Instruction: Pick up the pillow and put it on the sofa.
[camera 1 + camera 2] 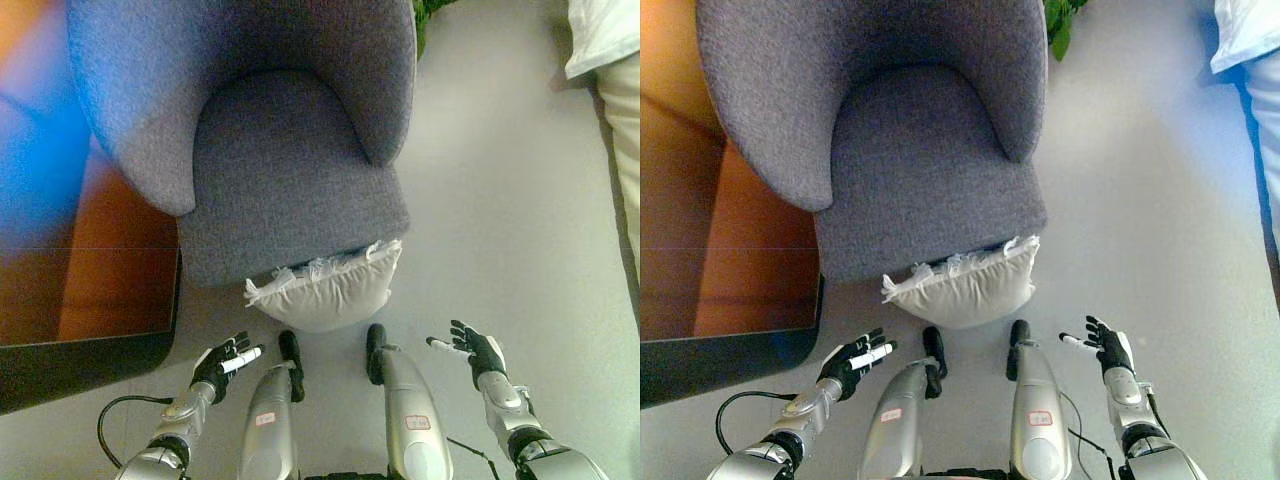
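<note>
Grey fabric sofa fills upper centre of frame. Cream pillow lies on floor at centre, leaning against sofa's front edge. Left hand lower left, right hand lower right, both with fingers spread, holding nothing, apart from pillow. Person at upper right edge.

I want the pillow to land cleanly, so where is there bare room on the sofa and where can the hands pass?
The grey sofa's seat cushion is bare between its curved arms. Floor is free either side of the cream pillow, ahead of the left hand and right hand. It is crowded where the pillow leans on the sofa's front, and tight left by the dark-edged wooden surface.
</note>
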You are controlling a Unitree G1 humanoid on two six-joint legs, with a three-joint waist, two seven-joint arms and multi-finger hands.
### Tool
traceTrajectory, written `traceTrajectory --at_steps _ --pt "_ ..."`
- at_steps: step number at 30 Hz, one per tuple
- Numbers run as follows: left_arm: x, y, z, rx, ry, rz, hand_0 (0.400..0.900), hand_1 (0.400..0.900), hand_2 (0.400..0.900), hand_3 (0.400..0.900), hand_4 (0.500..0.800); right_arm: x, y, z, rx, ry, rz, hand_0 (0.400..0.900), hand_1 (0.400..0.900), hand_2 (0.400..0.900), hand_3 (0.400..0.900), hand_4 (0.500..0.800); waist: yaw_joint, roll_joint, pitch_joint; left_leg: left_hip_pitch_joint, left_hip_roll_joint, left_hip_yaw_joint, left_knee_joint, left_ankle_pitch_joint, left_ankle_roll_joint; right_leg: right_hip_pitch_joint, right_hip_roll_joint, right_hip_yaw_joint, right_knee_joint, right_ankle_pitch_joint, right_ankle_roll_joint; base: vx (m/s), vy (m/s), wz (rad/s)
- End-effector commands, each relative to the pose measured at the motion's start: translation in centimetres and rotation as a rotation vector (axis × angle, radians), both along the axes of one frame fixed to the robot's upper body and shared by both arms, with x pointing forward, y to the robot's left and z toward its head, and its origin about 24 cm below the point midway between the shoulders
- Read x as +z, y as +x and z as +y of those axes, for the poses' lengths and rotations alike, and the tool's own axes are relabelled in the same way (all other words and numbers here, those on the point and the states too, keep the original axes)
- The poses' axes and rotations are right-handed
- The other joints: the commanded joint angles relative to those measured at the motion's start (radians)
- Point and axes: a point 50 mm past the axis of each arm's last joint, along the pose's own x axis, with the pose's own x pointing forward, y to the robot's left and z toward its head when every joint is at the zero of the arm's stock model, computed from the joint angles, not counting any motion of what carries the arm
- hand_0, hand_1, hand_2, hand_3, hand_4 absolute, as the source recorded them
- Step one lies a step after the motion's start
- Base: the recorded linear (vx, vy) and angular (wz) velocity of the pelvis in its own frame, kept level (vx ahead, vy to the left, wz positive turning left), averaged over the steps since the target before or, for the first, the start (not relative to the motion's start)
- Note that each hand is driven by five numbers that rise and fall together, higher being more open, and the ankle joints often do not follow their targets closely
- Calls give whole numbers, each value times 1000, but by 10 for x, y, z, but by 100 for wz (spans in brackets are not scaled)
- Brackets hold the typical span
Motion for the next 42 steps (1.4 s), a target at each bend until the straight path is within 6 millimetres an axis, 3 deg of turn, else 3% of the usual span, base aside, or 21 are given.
traceTrajectory --at_steps 1,8,16,18,19,29,42 --pt "23 7 32 55 47 -128 900 900 900 900 800 24 14 -12 -2 -36 -152 900 900 900 900 800 -15 -39 -6 -109 -40 -1 195 -90 59 62 8 8 -70 0 25 -19 -40 2" --pt "44 26 39 50 90 -209 900 900 900 900 800 46 36 -14 13 -5 -240 900 900 900 900 800 -8 -42 27 -209 -52 -3 284 -130 72 -48 -9 15 15 -1 31 -20 -60 -1" --pt "59 30 50 48 112 -267 900 900 900 900 800 99 75 -20 179 -75 -388 900 900 900 900 800 16 -13 27 -357 -48 -4 329 -151 80 -241 -23 22 88 9 32 -13 -63 4" --pt "59 28 55 60 113 -257 900 900 900 900 800 109 82 -20 225 -98 -399 900 900 900 900 800 23 -5 27 -385 -50 -9 339 -149 80 -273 -27 21 105 12 31 44 -73 14" --pt "56 24 58 54 122 -239 900 900 900 900 800 117 87 -20 249 -110 -407 900 900 900 900 800 33 3 27 -400 -56 -22 370 -188 74 -293 -30 26 146 -24 40 85 -72 15" --pt "48 15 59 42 122 -189 900 900 900 900 800 183 135 -3 388 -103 -481 900 900 900 900 800 86 45 27 -516 -86 -41 436 -196 78 -423 -46 16 247 -34 22 9 -53 14" --pt "33 2 45 18 78 -163 900 900 900 900 800 223 160 26 534 -166 -484 900 900 900 900 800 122 82 27 -547 -105 -40 426 -171 69 -467 -40 8 284 -48 7 21 9 8"
